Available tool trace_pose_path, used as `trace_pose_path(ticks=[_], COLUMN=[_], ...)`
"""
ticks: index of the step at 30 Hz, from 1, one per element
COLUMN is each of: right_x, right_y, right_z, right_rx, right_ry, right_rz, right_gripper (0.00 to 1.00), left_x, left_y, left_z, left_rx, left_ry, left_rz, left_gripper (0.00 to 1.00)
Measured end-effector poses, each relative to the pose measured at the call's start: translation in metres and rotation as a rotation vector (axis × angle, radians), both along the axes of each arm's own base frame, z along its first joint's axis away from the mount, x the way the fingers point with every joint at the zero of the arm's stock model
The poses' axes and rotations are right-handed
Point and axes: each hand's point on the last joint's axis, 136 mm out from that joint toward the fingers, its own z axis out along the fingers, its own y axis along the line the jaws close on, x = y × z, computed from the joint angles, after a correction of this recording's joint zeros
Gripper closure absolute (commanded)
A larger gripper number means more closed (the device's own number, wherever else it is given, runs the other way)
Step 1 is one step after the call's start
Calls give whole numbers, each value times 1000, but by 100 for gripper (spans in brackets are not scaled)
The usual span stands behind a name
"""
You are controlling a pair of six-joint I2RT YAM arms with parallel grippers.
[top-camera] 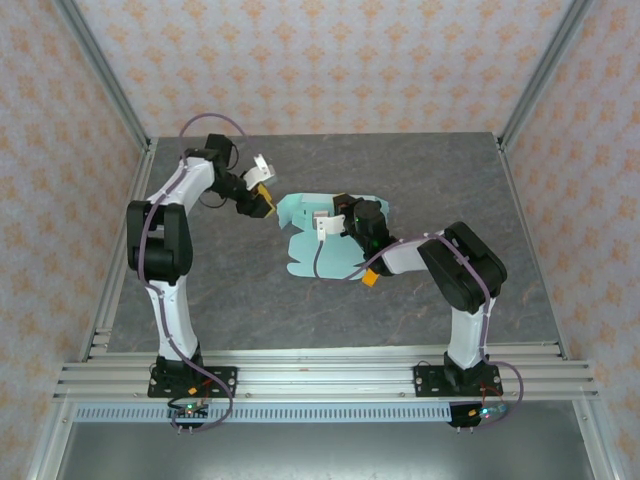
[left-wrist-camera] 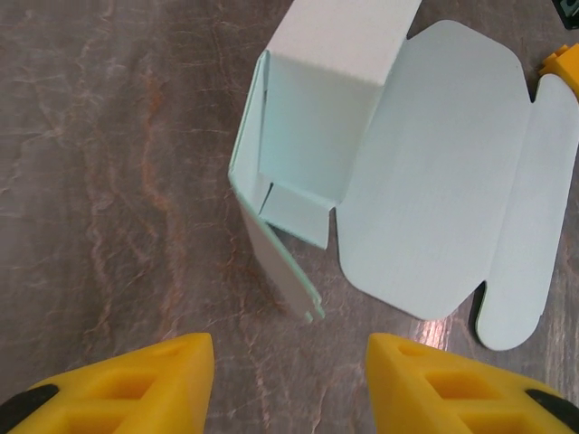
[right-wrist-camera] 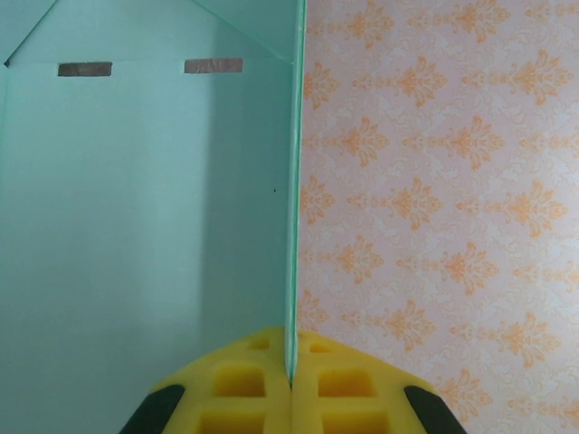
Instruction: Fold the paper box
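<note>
Lying near the middle of the surface (top-camera: 250, 300), the box (top-camera: 303, 250) is seen half folded. One end is raised into walls, while the wide lid panel and its rounded flap are spread flat on the grey, stone-patterned top. A thin upright wall of the card is pinched by the right gripper (right-wrist-camera: 291, 348), the edge being caught exactly where its two yellow fingers meet. Two small slots are seen in the panel beyond. The left gripper (left-wrist-camera: 289, 357) is kept clear of the box, at its left side. Its jaws are spread moderately wide with nothing between them and are pointed at the raised end. A small orange block (top-camera: 370, 278) is seen just beside the card's near right edge.
</note>
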Motion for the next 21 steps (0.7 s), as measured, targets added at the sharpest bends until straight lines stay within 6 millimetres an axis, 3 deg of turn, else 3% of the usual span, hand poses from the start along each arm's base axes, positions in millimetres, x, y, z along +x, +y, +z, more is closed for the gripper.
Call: trace_pose_path(ticks=[5, 12, 16, 21], right_x=[0, 0, 0, 0], right_y=[0, 0, 0, 0], right_z=[0, 0, 0, 0], right_rx=[0, -3, -3, -4], right_ry=[-1, -2, -2, -2], right_rz=[0, 1, 1, 1], right_gripper=[100, 100, 100, 100], left_x=[1, 21, 39, 43], left_y=[13, 17, 8, -10], left_z=[5, -11, -27, -43], left_rx=[54, 133, 168, 190], left_ry=[-43, -90, -113, -119], left_rz=[6, -34, -100, -197], left_gripper=[54, 57, 58, 59])
